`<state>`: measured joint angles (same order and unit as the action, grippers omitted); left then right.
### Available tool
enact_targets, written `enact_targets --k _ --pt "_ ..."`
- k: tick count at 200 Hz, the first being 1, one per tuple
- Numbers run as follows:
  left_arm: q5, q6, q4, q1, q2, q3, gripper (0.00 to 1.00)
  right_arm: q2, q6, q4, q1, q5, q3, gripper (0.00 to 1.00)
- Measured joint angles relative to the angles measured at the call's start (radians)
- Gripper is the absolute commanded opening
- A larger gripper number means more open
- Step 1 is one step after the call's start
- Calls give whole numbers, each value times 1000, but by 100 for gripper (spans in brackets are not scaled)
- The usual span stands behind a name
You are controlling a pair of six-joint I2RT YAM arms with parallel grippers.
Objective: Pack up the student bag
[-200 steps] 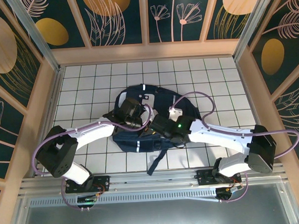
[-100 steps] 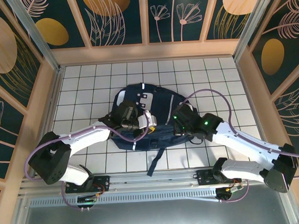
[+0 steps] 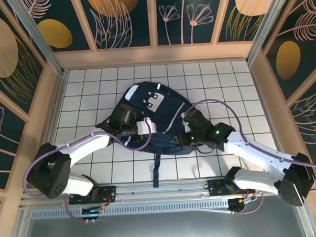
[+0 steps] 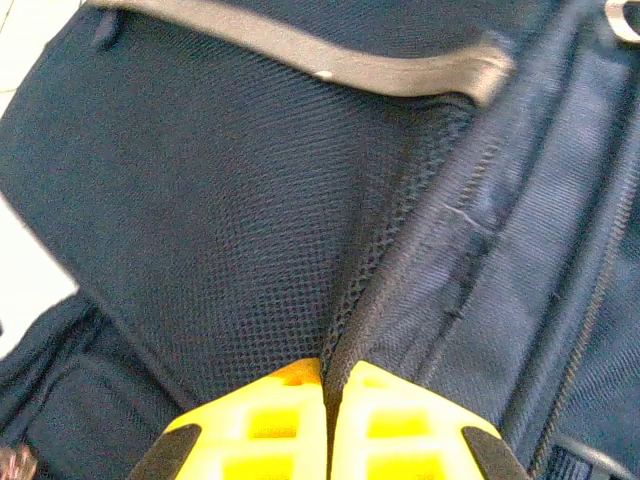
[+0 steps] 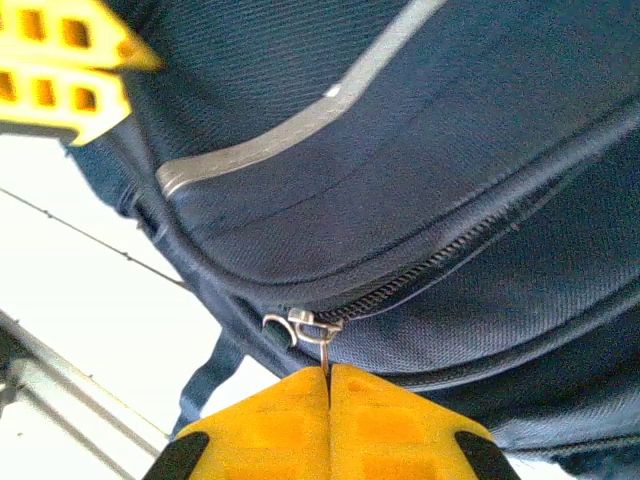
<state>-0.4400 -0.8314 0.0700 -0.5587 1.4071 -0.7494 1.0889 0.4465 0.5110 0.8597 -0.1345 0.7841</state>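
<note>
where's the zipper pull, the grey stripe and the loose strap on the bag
zipper pull [image 5: 303, 322]: right wrist view, its metal ring
grey stripe [image 5: 280, 132]: right wrist view, mid-length
loose strap [image 3: 156, 171]: top external view, mid-length

student bag [image 3: 166, 121]: near edge hidden under both arms [image 3: 91, 142] from above; cut off in wrist views
zip pull [image 5: 305, 324]: lower end lost between right gripper [image 5: 328, 372] fingers
left gripper [image 4: 328, 372]: finger bases cropped, pinched fold's edge unseen

White gridded tabletop [image 3: 93, 84] is filling the middle, dark floral wall panels [image 3: 195, 17] are standing around it, metal rail [image 3: 151, 195] is running along the bottom.
</note>
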Motion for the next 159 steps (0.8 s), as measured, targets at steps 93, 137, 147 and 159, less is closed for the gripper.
enact_targets --k 93,137,147,159 --pt "-54 -19 41 -19 -192 79 61 115 0 -36 124 -11 2 20" --pt "-63 5 1 -90 -150 87 59 115 -95 -36 36 -59 25 42" --pt "-48 5 1 -100 -117 81 59 115 -120 -41 0 -82 27 43" --pt "-30 5 1 -110 -77 69 58 122 -142 -49 -30 -97 29 45"
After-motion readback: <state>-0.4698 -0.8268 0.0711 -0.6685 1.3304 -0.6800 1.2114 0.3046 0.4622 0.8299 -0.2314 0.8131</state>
